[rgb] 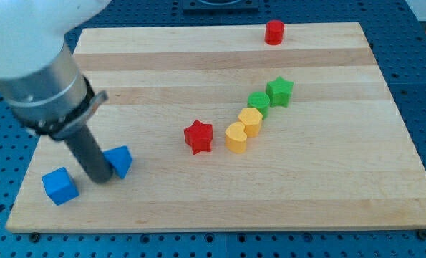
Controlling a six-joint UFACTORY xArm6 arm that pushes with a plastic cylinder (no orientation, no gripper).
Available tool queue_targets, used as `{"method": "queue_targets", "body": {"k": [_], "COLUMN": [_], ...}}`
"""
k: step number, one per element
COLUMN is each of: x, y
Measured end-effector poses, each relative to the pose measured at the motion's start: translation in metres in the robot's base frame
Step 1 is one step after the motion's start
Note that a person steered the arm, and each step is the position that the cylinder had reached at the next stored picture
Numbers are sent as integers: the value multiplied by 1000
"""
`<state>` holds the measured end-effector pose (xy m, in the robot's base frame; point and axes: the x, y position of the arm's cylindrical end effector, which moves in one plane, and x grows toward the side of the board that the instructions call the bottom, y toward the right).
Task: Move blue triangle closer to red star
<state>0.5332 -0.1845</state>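
Note:
The blue triangle (119, 161) lies on the wooden board (327, 179) at the view's lower left. The red star (198, 136) sits near the board's middle, well to the triangle's right. My tip (99, 178) rests on the board touching the triangle's left side, between it and a blue cube (60, 185). The rod and the arm's grey body rise toward the view's upper left.
A yellow heart (235, 137) and a yellow hexagon (251, 120) sit right of the red star, with a green cylinder (258, 102) and a green star (279, 91) beyond them. A red cylinder (273, 32) stands at the board's top edge.

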Motion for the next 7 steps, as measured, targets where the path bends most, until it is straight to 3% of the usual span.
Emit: {"method": "queue_targets", "body": {"k": [1, 2, 3, 5, 7], "x": [-15, 8, 12, -27, -13], "y": [-12, -17, 12, 79, -6]}}
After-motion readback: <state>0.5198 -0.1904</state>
